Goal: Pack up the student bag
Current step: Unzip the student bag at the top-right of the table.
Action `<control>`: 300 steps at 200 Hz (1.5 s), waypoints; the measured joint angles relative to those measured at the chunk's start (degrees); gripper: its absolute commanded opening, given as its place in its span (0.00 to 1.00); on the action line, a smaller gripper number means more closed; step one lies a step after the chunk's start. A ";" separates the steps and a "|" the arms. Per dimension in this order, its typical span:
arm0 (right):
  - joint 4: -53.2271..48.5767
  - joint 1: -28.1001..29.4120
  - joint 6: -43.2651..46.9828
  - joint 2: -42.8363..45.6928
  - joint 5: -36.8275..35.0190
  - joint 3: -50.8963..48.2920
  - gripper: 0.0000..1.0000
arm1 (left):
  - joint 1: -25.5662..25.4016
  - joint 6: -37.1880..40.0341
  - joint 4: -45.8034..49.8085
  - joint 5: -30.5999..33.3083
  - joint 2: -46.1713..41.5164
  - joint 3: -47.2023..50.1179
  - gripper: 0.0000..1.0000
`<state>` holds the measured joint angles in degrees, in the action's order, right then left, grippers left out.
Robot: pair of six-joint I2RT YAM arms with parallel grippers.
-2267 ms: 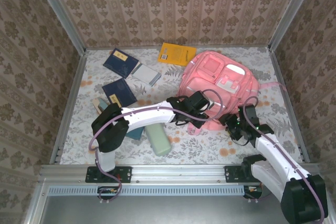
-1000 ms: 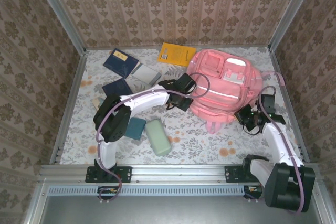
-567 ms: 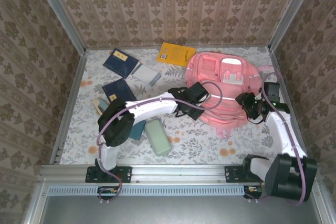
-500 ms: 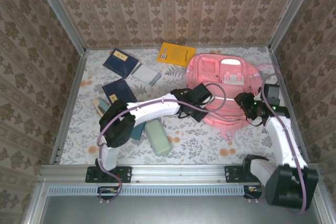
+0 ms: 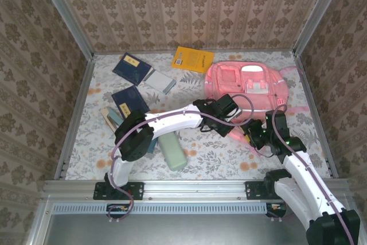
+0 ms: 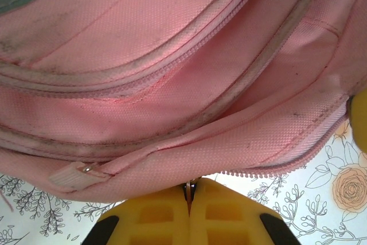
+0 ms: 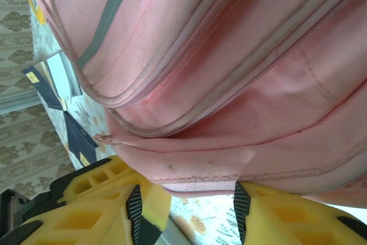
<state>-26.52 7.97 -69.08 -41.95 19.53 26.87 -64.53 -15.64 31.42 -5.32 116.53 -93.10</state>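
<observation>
The student bag (image 5: 246, 81) is a large pink backpack lying flat at the back right of the table, pockets up. My left gripper (image 5: 226, 112) sits at its near edge, shut on the bag's metal zipper pull (image 6: 187, 187), which is pinched between the yellow fingers (image 6: 155, 216). Pink fabric and zip seams (image 6: 172, 84) rise above it. My right gripper (image 5: 256, 136) is at the bag's near right corner, open. A flap of the bag's lower edge (image 7: 200, 170) hangs between its two wide-apart pads (image 7: 241, 199).
A yellow book (image 5: 193, 59) lies at the back, left of the bag. Dark blue books (image 5: 131, 67) (image 5: 131, 100) and a grey one (image 5: 159, 81) lie at the left. A pale green case (image 5: 172, 150) lies near the front. Patterned walls close in the table.
The bag has been dragged and turned about and now lies flatter toward the back. The left gripper slid right along its near edge. The right gripper rose a little at the bag's near right corner.
</observation>
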 measured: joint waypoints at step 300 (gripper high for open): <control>-2.84 -5.51 2.51 -1.62 -5.90 0.92 0.00 | 9.66 1.20 -4.57 1.60 -0.31 4.92 0.00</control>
<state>-29.36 2.46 -66.57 -43.57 13.63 27.79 -54.87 -14.44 26.85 -3.73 116.22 -88.18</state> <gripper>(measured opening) 0.062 0.045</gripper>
